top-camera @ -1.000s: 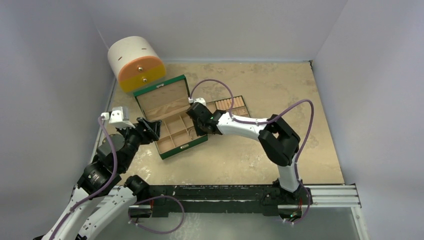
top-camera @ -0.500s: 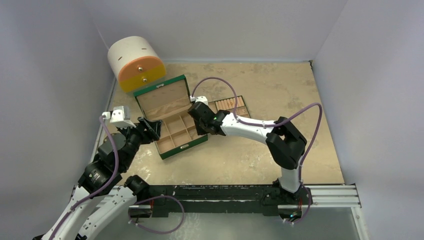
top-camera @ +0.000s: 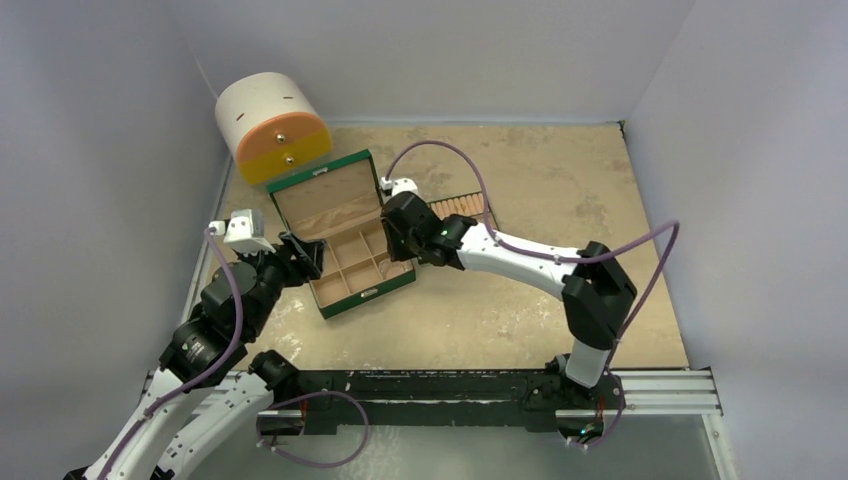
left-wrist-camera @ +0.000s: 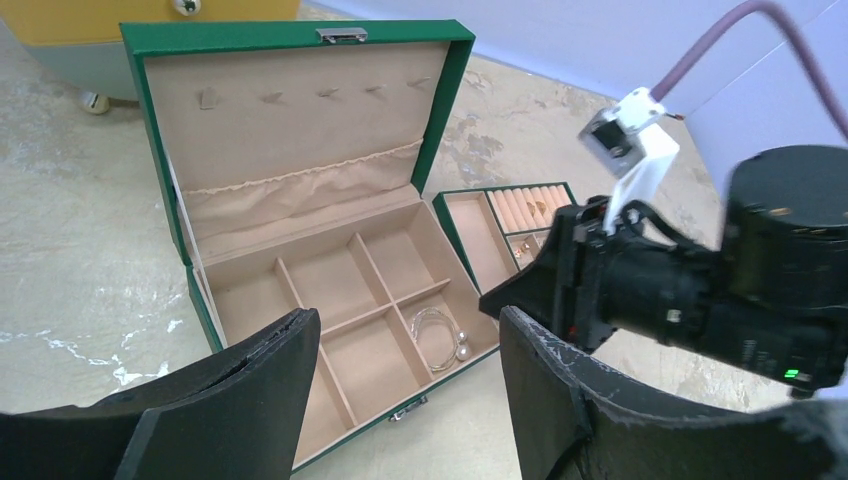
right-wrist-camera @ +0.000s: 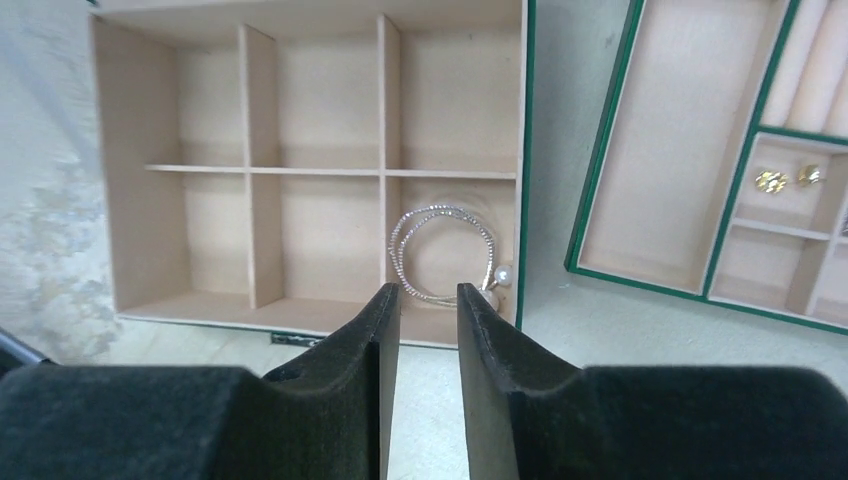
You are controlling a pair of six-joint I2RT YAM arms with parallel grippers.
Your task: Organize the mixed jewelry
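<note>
Silvery hoop (right-wrist-camera: 443, 209), seemingly just beyond right claw (right-wrist-camera: 428, 295)

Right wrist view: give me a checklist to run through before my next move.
1. Load in right gripper: ok, none; fingers slightly apart.
2. Placement of hoop: ok, flat in a corner compartment of the box.
3. Height of fingers above hoop: cannot tell.
4. Clearance of left gripper: ok, open, empty, at the box's left side.
5. Sorting of earrings: ok, gold pair in a small compartment of the tray.
</note>
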